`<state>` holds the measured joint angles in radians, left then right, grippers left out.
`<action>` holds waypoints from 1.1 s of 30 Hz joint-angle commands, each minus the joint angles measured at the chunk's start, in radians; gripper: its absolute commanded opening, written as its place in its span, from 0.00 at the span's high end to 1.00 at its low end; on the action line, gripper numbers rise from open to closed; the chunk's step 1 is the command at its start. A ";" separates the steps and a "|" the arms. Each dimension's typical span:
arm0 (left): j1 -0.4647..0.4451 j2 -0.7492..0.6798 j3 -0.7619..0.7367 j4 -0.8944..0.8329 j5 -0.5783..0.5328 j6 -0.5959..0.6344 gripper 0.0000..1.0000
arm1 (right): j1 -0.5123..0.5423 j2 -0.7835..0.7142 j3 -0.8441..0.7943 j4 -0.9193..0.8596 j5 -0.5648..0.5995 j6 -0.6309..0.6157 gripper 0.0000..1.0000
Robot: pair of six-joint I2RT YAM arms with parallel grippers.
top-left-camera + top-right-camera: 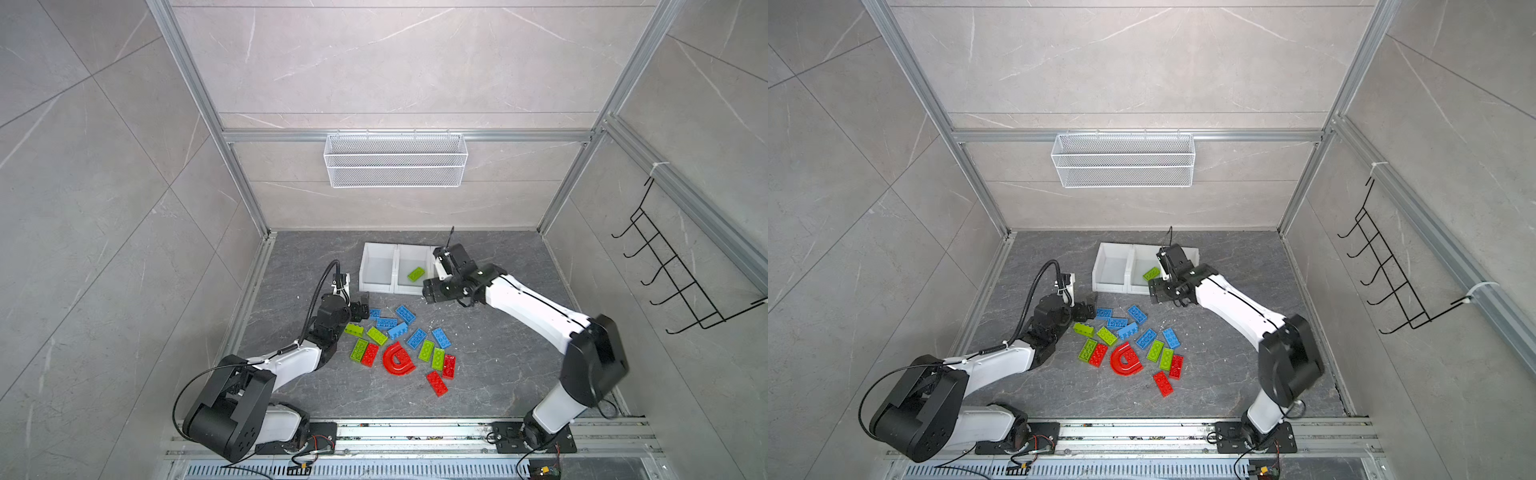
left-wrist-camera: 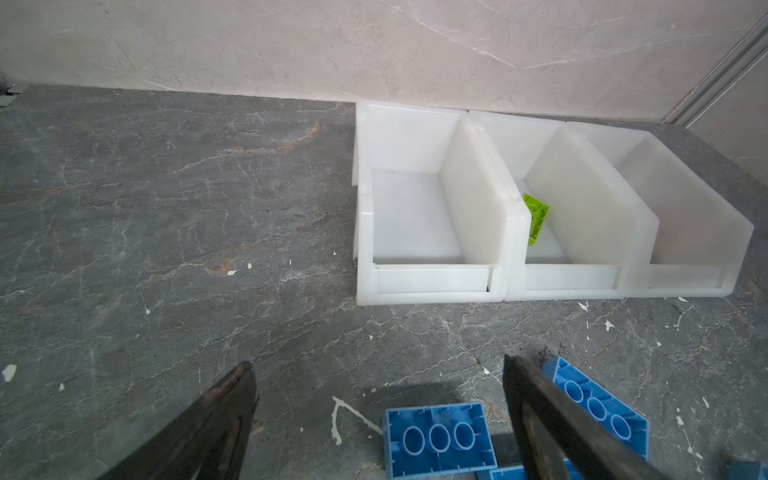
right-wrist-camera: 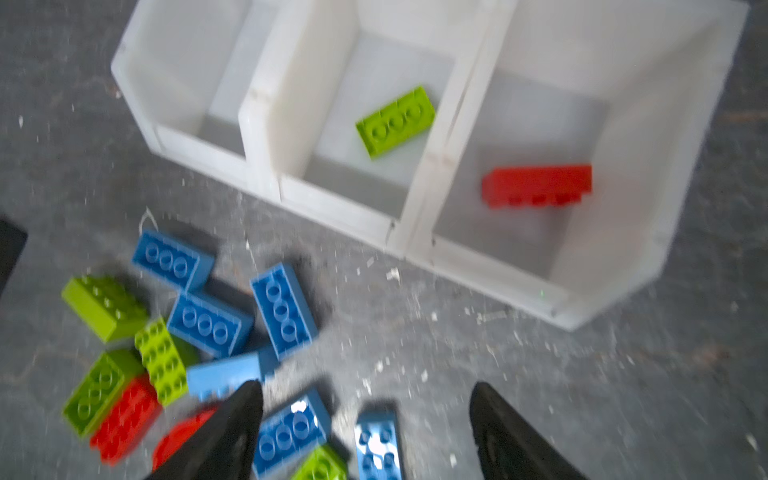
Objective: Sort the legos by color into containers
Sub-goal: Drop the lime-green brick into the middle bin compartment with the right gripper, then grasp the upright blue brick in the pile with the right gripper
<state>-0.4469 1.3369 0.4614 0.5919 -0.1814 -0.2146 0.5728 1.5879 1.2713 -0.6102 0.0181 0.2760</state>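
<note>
edges and room: three joined white plastic bins (image 2: 432,280) stand near the back wall on the dark grey marbled table (image 1: 498,365), open fronts facing the loose legos (image 1: 399,332). bare table lies left of the bins, right of the pile, and in a narrow strip between bins and pile.

arms: left arm folded low. the left end effector (image 2: 376,363) is spread wide at the pile's rear left corner, over a blue brick (image 2: 438,436) lying underside up. right arm stretched forward, wrist bent. the right end effector (image 3: 365,386) is spread, gripping nothing, at the bins' front lip and aimed at the pile.

legos: a lime green brick (image 3: 395,121) lies underside up in the middle bin, long axis slanted to the walls. a red brick (image 3: 536,185) lies on its side in the end bin nearest the right arm, long axis across it; this view is blurred. remaining bricks lie at mixed angles on the table, with the red arch pieces (image 1: 398,359) nested at the front.
</note>
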 commanded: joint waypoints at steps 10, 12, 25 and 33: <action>0.003 -0.007 0.003 0.055 -0.003 0.027 0.06 | 0.085 -0.031 -0.201 -0.073 0.019 0.005 0.24; 0.003 -0.014 0.000 0.054 -0.006 0.036 0.06 | 0.090 -0.001 -0.207 -0.050 0.018 0.006 0.25; 0.003 -0.016 -0.001 0.052 -0.014 0.039 0.05 | 0.090 0.133 -0.226 0.032 0.022 0.025 0.37; 0.002 -0.020 -0.004 0.057 -0.009 0.040 0.06 | 0.091 0.175 -0.221 0.055 0.010 0.025 0.42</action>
<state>-0.4469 1.3369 0.4614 0.5922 -0.1818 -0.1963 0.6590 1.7432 1.0561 -0.5697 0.0357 0.2920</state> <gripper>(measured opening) 0.946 0.579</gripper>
